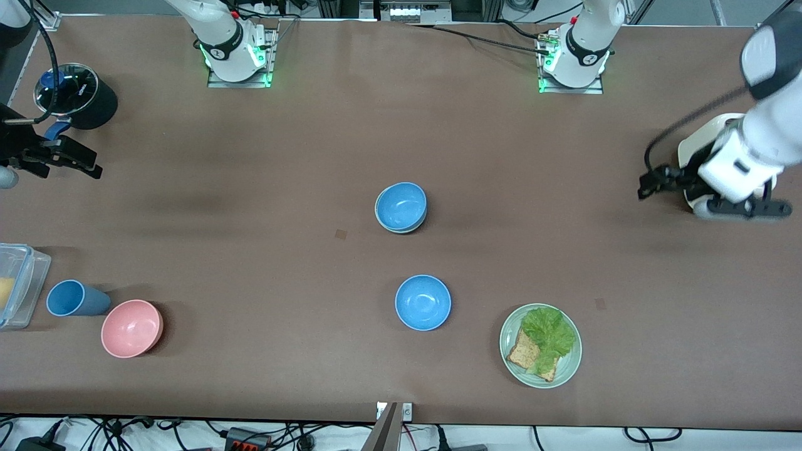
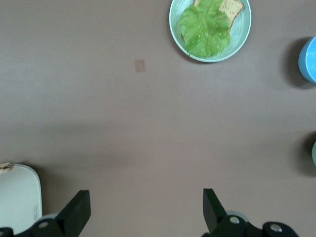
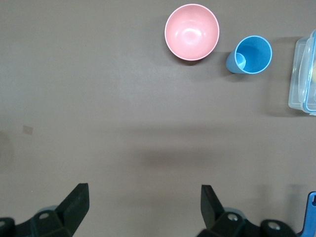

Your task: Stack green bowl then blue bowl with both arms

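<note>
A blue bowl sits nested in the green bowl, of which only the pale rim shows, at mid-table. A second blue bowl stands alone nearer the front camera; its edge shows in the left wrist view. My left gripper is open and empty, raised over the left arm's end of the table; its open jaws show in its own wrist view. My right gripper is open and empty over the right arm's end. Both are well away from the bowls.
A green plate with lettuce and toast lies near the lone blue bowl. A pink bowl, blue cup and clear container sit at the right arm's end, with a black pot. A white object lies under the left arm.
</note>
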